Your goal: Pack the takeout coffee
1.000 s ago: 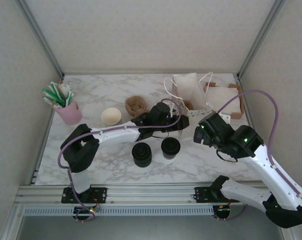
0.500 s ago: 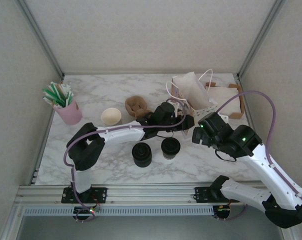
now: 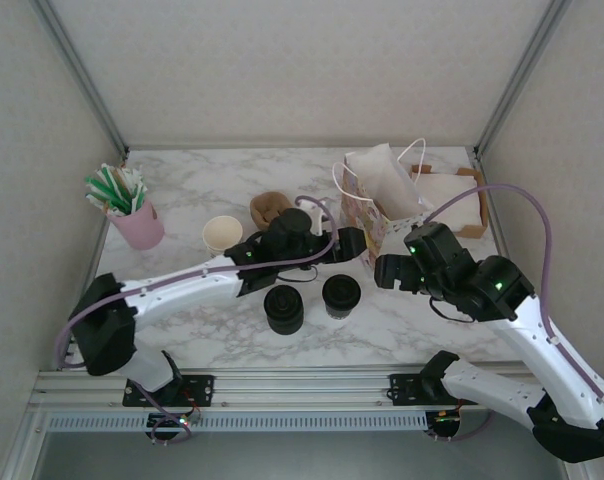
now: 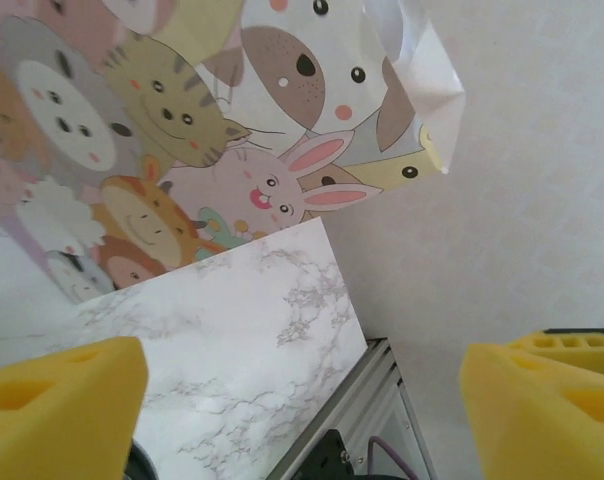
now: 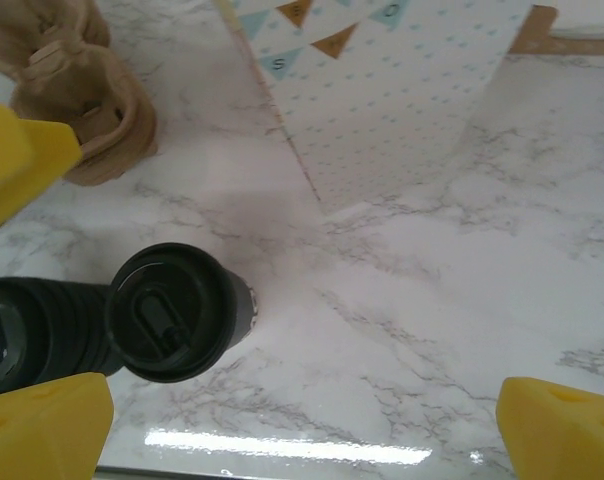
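The takeout coffee stands upright on the marble, a small dark cup with a black lid. It is between my two arms and nothing touches it. Just behind it and to the right, the paper gift bag stands upright, its cartoon animal side close in front of the left wrist camera. My left gripper is open beside the bag's lower left side, and nothing lies between its yellow fingertips. My right gripper hangs wide open and empty just right of the cup, with yellow pads.
A stack of black lids sits left of the cup. A brown cup carrier, a cream cup and a pink holder of straws stand behind and to the left. A cardboard box lies to the right of the bag.
My left gripper has opened and drawn back from the bag, its arm swinging left. The bag still stands upright. The right arm has barely moved.
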Available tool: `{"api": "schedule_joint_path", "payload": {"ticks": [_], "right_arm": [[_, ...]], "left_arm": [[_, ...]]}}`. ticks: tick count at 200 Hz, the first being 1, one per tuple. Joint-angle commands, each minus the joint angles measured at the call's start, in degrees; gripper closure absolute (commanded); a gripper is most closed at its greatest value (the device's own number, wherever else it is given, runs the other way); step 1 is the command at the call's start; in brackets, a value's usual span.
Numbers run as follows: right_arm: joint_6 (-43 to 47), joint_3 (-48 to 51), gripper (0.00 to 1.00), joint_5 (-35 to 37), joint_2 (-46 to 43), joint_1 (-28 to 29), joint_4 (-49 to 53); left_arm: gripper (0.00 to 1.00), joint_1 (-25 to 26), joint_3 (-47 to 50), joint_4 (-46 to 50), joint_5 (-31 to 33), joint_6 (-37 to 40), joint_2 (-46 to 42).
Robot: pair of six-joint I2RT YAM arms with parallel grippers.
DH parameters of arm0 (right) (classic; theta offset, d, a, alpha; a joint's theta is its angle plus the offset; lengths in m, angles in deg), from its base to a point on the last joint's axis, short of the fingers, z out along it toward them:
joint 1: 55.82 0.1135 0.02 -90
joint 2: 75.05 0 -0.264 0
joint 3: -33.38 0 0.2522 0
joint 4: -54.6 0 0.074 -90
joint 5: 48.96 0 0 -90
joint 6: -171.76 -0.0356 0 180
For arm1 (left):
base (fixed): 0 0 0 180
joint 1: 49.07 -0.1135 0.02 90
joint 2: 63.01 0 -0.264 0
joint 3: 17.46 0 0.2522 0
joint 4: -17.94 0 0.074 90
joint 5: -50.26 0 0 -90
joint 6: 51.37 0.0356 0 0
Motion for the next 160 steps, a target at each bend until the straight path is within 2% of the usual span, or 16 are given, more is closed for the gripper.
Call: {"api": "schedule_joint_path", "payload": {"ticks": [1, 26, 64, 92, 160], "right_arm": [[4.4, -0.8, 0.01, -4.1, 1.1, -0.3, -2.1], [8.3, -1.6, 0.03, -10.6, 3.3, -0.3, -3.6], [13.1, -2.9, 0.03, -17.9, 6.8, -0.3, -5.2], [15.8, -4.4, 0.07, -18.1, 11.5, 0.2, -4.2], [20.8, -7.0, 0.11, -11.9, 22.7, 5.3, -3.9]], "left_arm": [[0.13, -1.0, 3.5, 4.3, 4.4, 1.2, -5.6], [0.01, -2.8, 6.7, 7.2, 6.3, 1.8, -11.7], [0.00, -6.6, 9.4, 12.2, 7.6, 3.0, -19.4], [0.00, -10.1, 12.3, 13.4, 6.8, 3.2, -24.0], [0.00, -15.4, 16.2, 14.5, 5.2, 3.3, -28.4]]}}
